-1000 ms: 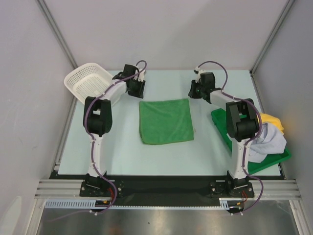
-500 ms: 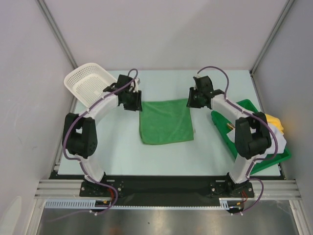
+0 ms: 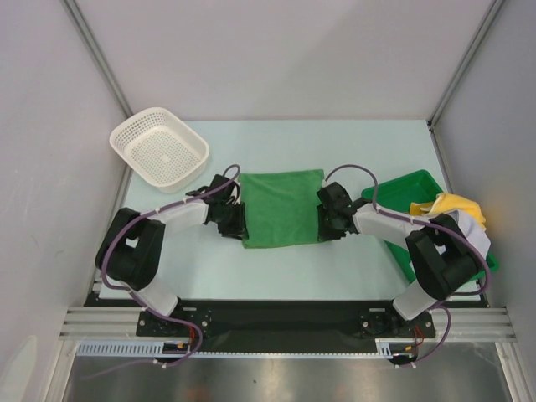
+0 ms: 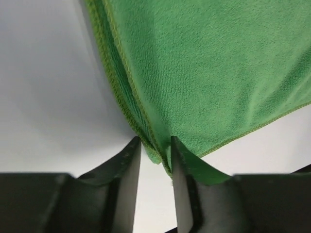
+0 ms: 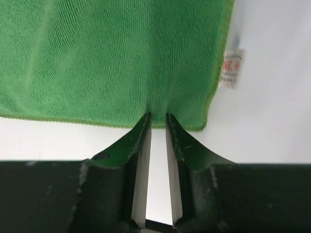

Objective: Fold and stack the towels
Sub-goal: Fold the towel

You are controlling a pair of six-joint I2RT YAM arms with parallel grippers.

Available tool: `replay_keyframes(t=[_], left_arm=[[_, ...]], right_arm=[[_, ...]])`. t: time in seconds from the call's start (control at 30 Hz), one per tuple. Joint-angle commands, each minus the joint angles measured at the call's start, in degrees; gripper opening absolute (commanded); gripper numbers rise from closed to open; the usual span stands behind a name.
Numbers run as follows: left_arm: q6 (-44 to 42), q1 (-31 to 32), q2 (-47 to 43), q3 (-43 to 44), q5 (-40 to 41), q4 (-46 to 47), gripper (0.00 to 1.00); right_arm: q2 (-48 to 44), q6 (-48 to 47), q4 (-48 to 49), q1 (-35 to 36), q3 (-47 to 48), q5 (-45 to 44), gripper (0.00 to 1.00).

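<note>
- We are seeing the green towel [image 3: 282, 208] lying in the middle of the bench [image 3: 276, 268], apparently doubled over already. The left claw [image 4: 155, 158] is closing around its near-left corner, and the right claw [image 5: 157, 124] is part open over the near edge just inside the near-right corner.
- We are judging the left claw's coming bite to be shallow. Only the tip of the corner is sitting between its tips, and two hemmed layers are showing there. On a lift, the lower layer could be slipping free and the fold could be opening.
- The right claw is placed slightly in from the corner, with the care label [image 5: 228, 68] sticking out beyond it. That loose corner could be drooping and tucking under, leaving a crooked crease.
- If the two arms are travelling unevenly, we are expecting the soft cloth to be skewing or bunching rather than landing edge on edge.
- The yellow towel [image 3: 459, 203] and the white towel [image 3: 473, 239] are heaped on the green tray [image 3: 400, 186], right beside the right arm [image 3: 440, 260]. A wide elbow swing could be dragging them off.
</note>
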State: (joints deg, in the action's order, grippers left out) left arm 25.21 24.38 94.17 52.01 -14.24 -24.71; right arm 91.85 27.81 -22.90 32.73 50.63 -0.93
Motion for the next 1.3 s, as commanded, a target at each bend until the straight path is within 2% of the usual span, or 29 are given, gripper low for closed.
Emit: replay_keyframes(t=[0.0,0.03,0.1,0.13,0.23,0.33,0.37,0.4,0.43,0.47,0.53,0.67,0.83,1.0,1.13,1.27], left_arm=[[3.4,0.9,-3.0,-2.7,2.4,2.4,0.33],[3.6,0.9,-4.0,-3.1,4.1,2.1,0.24],[3.9,0.9,-5.1,-4.4,5.4,1.3,0.17],[4.0,0.9,-5.6,-4.7,5.7,1.2,0.09],[4.0,0.9,-7.0,-6.3,6.2,0.9,0.0],[4.6,0.9,-8.1,-8.1,4.8,1.7,0.0],[4.7,0.9,-8.3,-8.2,3.4,1.8,0.03],[4.6,0.9,-8.2,-8.2,3.1,1.6,0.1],[4.4,0.8,-8.3,-7.4,3.3,1.0,0.33],[4.3,0.8,-8.4,-6.5,4.5,-1.0,0.42],[3.1,0.0,-7.9,-1.9,6.2,-3.5,0.5],[0.9,-2.8,-4.9,8.5,8.0,-8.7,0.53],[-1.9,-3.9,1.5,19.5,4.6,-3.8,0.54],[-3.2,-5.2,14.2,29.4,4.0,-2.4,0.51],[-2.5,-7.8,20.0,32.2,4.8,-3.2,0.5],[-1.0,-9.6,24.2,34.6,9.0,-6.9,0.5]], right_arm=[[-4.1,2.9,-0.6,1.5,-2.5,-3.6,0.23],[-4.9,3.2,-1.2,1.9,-2.7,-4.7,0.23],[-7.0,4.5,-3.6,3.3,-3.3,-6.7,0.23],[-7.5,5.0,-4.2,3.7,-3.6,-7.8,0.23],[-8.8,6.0,-5.0,4.7,-5.0,-8.6,0.23],[-10.0,6.7,-4.3,5.4,-6.0,-8.8,0.24],[-10.4,6.8,-4.6,5.4,-5.7,-8.7,0.24],[-10.7,6.9,-5.0,5.5,-5.3,-8.7,0.24],[-11.6,6.9,-5.4,5.4,-3.9,-8.9,0.25],[-11.9,6.6,-5.8,5.4,-3.2,-9.0,0.26],[-12.3,6.1,-5.7,5.2,-1.2,-9.8,0.27],[-9.3,4.7,-4.7,4.0,2.6,-9.0,0.27],[-4.1,3.0,0.6,3.9,5.3,-7.7,0.26],[2.8,2.3,2.1,1.1,6.1,-8.1,0.26],[3.9,2.6,2.1,0.4,5.1,-8.6,0.25],[3.3,3.6,0.0,-0.2,5.9,-9.7,0.25]])
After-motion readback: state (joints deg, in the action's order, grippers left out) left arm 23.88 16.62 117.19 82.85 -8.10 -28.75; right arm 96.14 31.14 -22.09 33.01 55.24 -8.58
